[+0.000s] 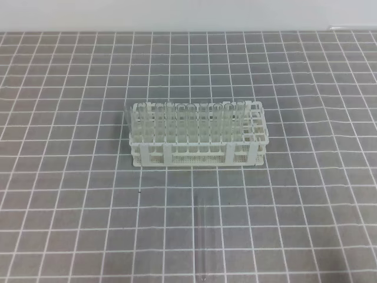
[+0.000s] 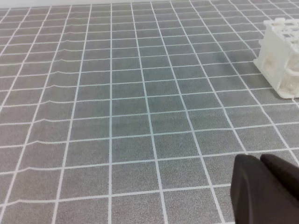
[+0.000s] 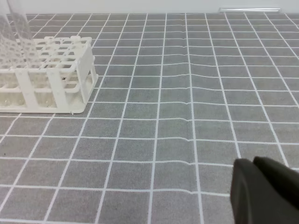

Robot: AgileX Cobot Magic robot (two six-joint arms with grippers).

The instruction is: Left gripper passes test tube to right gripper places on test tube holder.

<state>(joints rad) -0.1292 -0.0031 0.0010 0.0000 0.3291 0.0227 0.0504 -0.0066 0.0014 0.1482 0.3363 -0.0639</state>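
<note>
The white test tube holder (image 1: 197, 150) stands mid-table with a front row of several clear tubes upright in it. A loose test tube (image 1: 200, 242) lies flat on the grid mat in front of the rack, pointing toward the near edge. Only a dark bit of my right arm shows at the bottom right edge of the exterior high view. In the left wrist view my left gripper (image 2: 260, 162) is shut on nothing, low over the mat, with a corner of the holder (image 2: 280, 60) far ahead to its right. My right gripper (image 3: 253, 163) is also shut and empty, and the holder (image 3: 46, 74) stands ahead to its left.
A grey mat with a white grid (image 1: 70, 194) covers the whole table. A pale wall edge runs along the far side, where a thin clear strip (image 3: 250, 9) lies.
</note>
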